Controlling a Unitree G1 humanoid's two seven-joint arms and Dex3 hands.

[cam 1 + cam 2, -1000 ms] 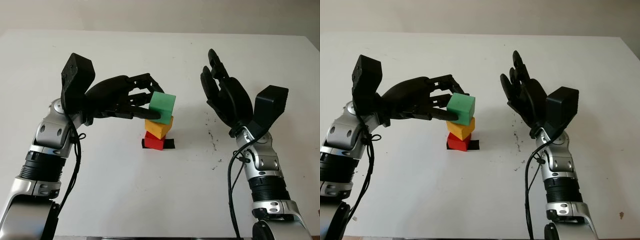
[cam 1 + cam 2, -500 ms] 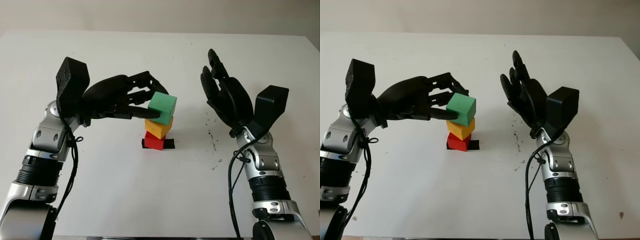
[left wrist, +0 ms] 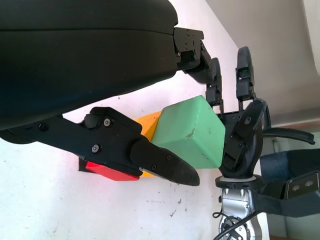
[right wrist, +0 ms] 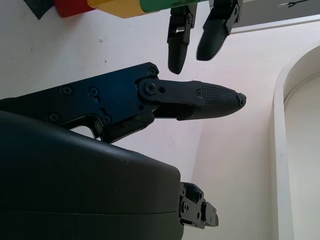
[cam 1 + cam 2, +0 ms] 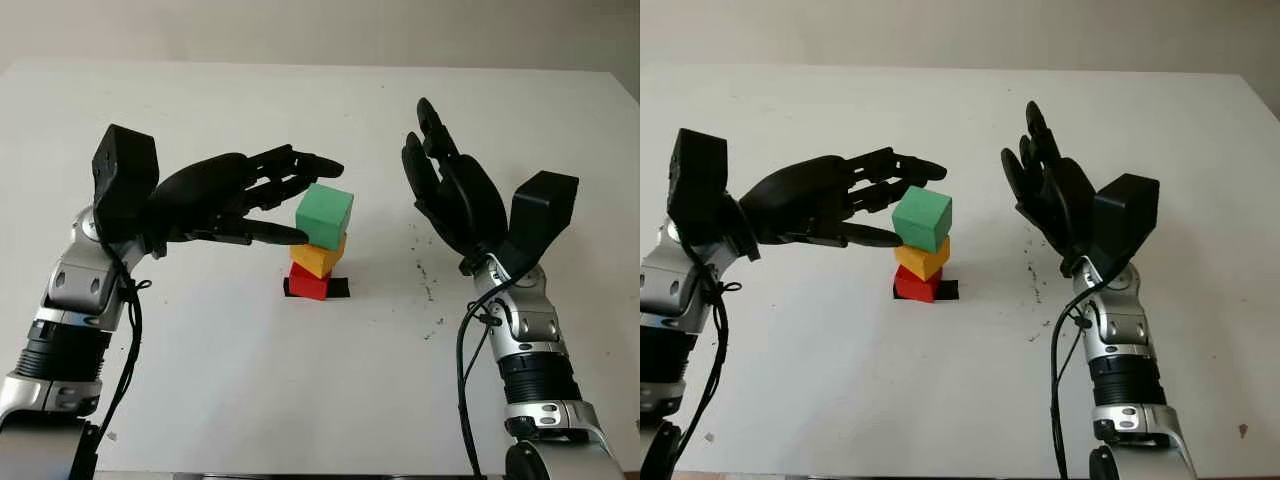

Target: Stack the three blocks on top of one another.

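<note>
The white table is being seen spread across the whole scene, its far edge meeting a pale wall; dark specks are scattered on it near the right arm.

The left hand is being held above the table just left of the stack, open and gripping nothing. Its upper fingers are reaching over toward the top block, and its thumb is pointing at the stack lower down. Whether a fingertip is touching the block cannot be told from the head views; in the left wrist view the thumb tip is overlapping the block's lower edge.

The right hand is being held upright to the right of the stack, well apart from it, palm turned toward it, open and empty.

The green block is sitting on top, turned slightly off square from the one beneath. The yellow block is partly covered by it. The red block is at the bottom, partly hidden, resting on a small black patch whose outline is mostly covered.
</note>
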